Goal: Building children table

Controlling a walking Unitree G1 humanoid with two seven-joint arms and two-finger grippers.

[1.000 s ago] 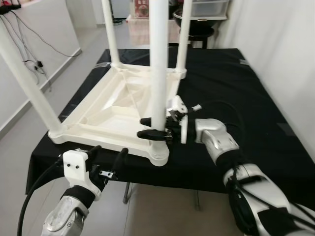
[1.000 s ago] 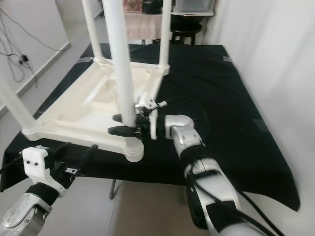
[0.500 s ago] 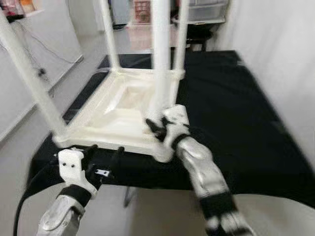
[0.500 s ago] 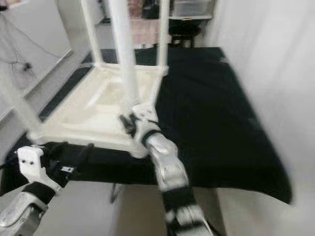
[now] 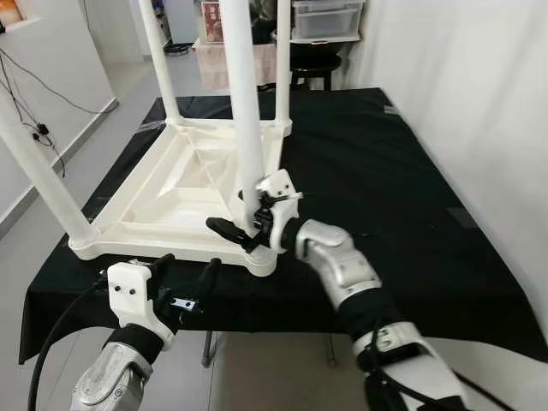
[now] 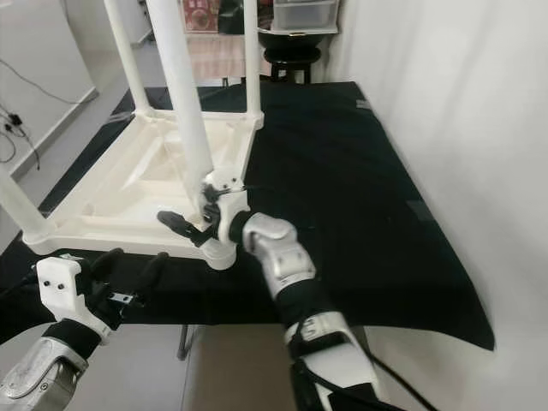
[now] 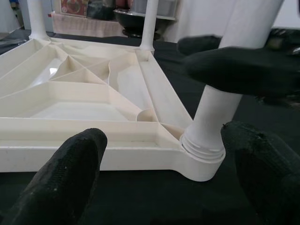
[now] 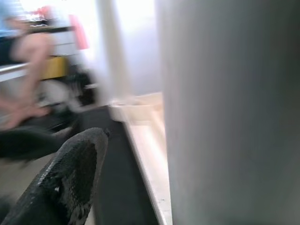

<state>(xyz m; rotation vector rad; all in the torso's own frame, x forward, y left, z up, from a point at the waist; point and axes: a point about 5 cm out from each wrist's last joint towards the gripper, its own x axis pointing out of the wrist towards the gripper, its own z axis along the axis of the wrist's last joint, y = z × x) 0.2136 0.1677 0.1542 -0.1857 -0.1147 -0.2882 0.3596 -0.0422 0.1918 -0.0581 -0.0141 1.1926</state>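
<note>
Leg-fitting step in hand: right gripper (image 5: 244,229) open around the near leg (image 5: 242,111) just above the tabletop (image 5: 184,193) socket; next, twist it home while the left gripper (image 5: 188,276), fingers spread, waits below.

The upturned table top (image 5: 193,193) and its legs (image 5: 242,111) look like smooth cream-white plastic with a faint sheen (ribbed on the underside). Under them lies a matt black cloth (image 5: 385,171). The gripper fingers (image 7: 65,183) are black with a rough, grainy coat, and the arm shells (image 5: 338,257) are glossy silver.
</note>
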